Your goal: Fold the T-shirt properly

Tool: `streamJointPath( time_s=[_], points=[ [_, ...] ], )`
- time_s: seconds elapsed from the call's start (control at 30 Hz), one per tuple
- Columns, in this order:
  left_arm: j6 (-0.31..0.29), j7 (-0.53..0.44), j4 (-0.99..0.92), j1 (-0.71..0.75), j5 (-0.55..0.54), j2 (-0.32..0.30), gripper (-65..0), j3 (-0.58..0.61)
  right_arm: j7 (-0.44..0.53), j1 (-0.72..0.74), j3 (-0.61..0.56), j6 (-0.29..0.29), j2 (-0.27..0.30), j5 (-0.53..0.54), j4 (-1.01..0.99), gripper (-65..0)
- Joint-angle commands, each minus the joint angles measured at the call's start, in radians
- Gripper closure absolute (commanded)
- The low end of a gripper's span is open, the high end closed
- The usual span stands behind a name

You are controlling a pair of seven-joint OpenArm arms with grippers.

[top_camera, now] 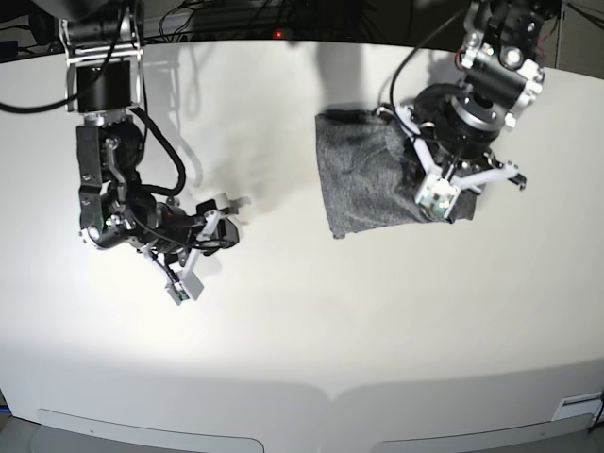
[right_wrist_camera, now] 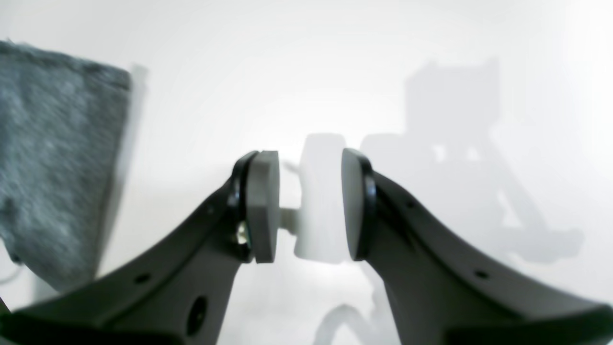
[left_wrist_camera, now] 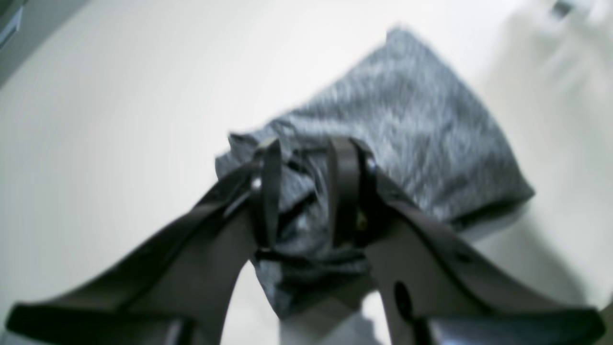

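Two hands: left hand (left_wrist_camera: 306, 191) part open, empty, above T-shirt (top_camera: 363, 184); right hand (right_wrist_camera: 310, 206) open, empty, well apart.

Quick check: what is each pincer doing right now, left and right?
Left pincer: part open, holding nothing, above the T-shirt.
Right pincer: open, holding nothing, above the bare table away from the shirt.
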Motion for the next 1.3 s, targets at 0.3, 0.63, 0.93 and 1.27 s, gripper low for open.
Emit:
streamJointPath(
  time_s=[0.3,0.63,0.93,1.27],
  points=[
    [-0.001,-0.071,-0.332,-0.103,0.004,0.000,-16.1,-0.004,0.022,0.028,0.001,0.006,0.034,0.070,0.025,-22.2],
    [-0.014,-0.017,-0.374,-0.220,0.062,-0.011,-16.1,-0.004,0.020,0.028,0.001,0.006,0.034,0.070,0.025,-22.2],
    [-0.022,-0.069,-0.374,-0.221,0.137,-0.141,-16.1,-0.004,0.019,0.027,0.001,0.006,0.031,0.070,0.025,-22.2],
    [-0.023,-0.040,-0.374,-0.220,0.051,-0.155,-16.1,-0.004,0.019,0.027,0.001,0.006,0.031,0.070,0.025,-22.2]
  ],
)
